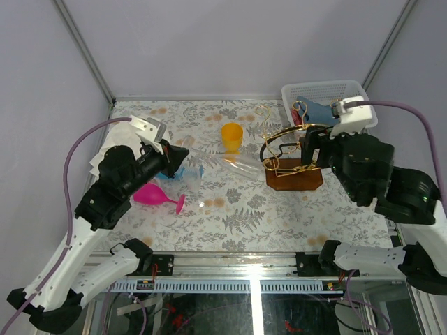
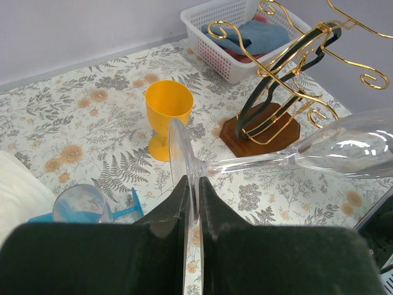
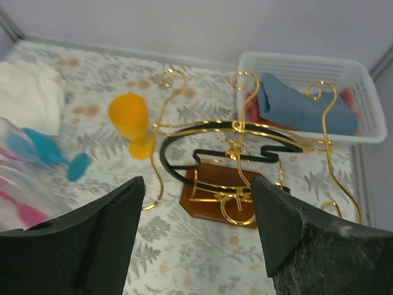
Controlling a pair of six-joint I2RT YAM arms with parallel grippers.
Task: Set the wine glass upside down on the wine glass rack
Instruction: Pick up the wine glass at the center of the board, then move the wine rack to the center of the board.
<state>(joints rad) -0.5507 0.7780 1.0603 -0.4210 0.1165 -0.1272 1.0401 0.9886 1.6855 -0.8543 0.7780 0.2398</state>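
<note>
Pinching the foot of the wine glass (image 2: 344, 150), the left claw (image 2: 191, 185) holds it sideways (not yet inverted) short of the rack (image 2: 261, 138); the right claw (image 3: 196, 192) gapes empty.

Overhead, two wrist views; rack (image 1: 293, 179) (image 2: 261, 130) (image 3: 209, 185) shared

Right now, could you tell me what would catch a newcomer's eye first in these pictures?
The clear wine glass held sideways, its foot clamped in the jaws of the left gripper, bowl toward the gold wire wine glass rack on the right. Between them, further back, stands a yellow goblet.
</note>
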